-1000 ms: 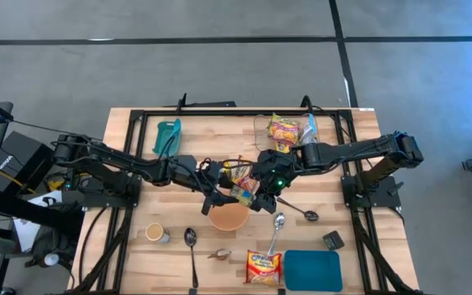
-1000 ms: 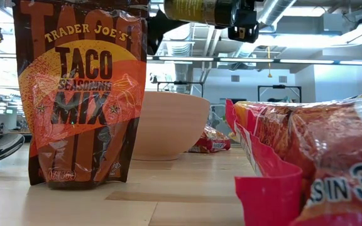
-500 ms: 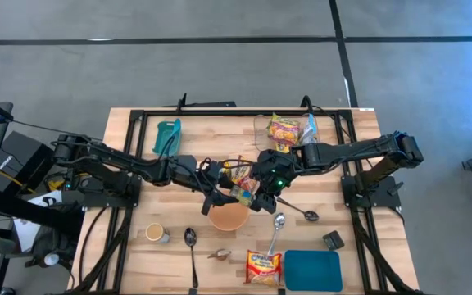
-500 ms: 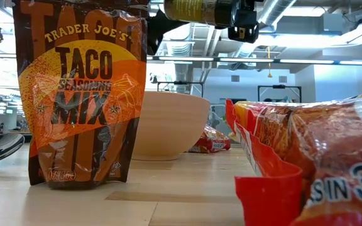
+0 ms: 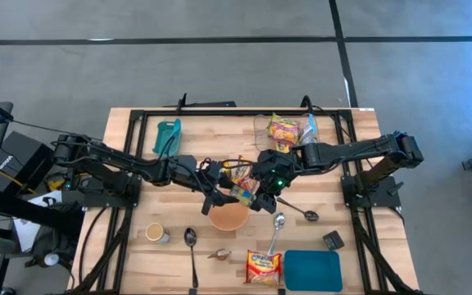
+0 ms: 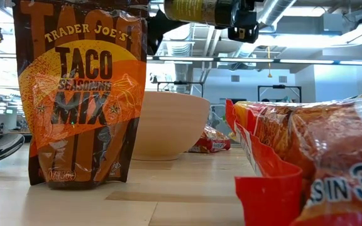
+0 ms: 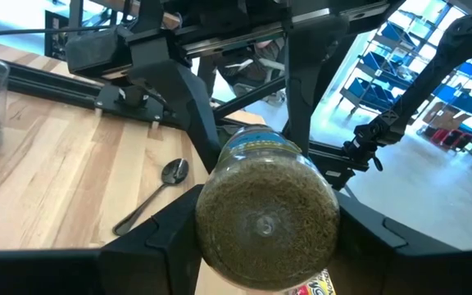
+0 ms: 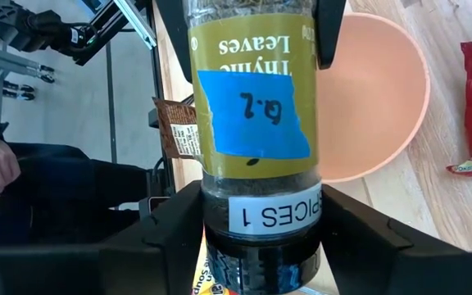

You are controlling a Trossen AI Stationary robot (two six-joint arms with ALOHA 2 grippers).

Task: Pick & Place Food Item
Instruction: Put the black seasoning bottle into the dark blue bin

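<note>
A: Above the bowl point(image 5: 229, 217), at mid-tabletop point(image 5: 138, 164), both hands meet on one item: a jar of thyme leaves point(image 8: 254, 106). It is held off the surface, lying roughly level between them.

B: Confirm the grip on each side.

A: The left hand point(image 7: 260, 246) is clenched on the base end of the jar; in its own wrist view the round bottom fills the space between its fingers point(image 7: 162, 238). The right hand point(image 8: 260, 238) has its fingers around the dark cap end, just beyond the white label. Whether the right hand is bearing the load or only bracketing the cap, I cannot tell.

B: Status of the task?

A: Pick appears complete, judging from the jar being clear of the tabletop. Placement is not done: the jar has not been set down. This looks like a transfer from one hand to the other, midway.

B: Remaining steps?

A: In my judgement, one hand must let go, and the other must carry the jar to its destination. The bowl directly below both hands is the likely candidate, though nothing confirms it.

B: Nearby objects?

A: A spoon point(image 5: 276, 225) lies just beyond the right hand, and a taco seasoning packet point(image 6: 80, 94) stands upright near the bowl.
</note>
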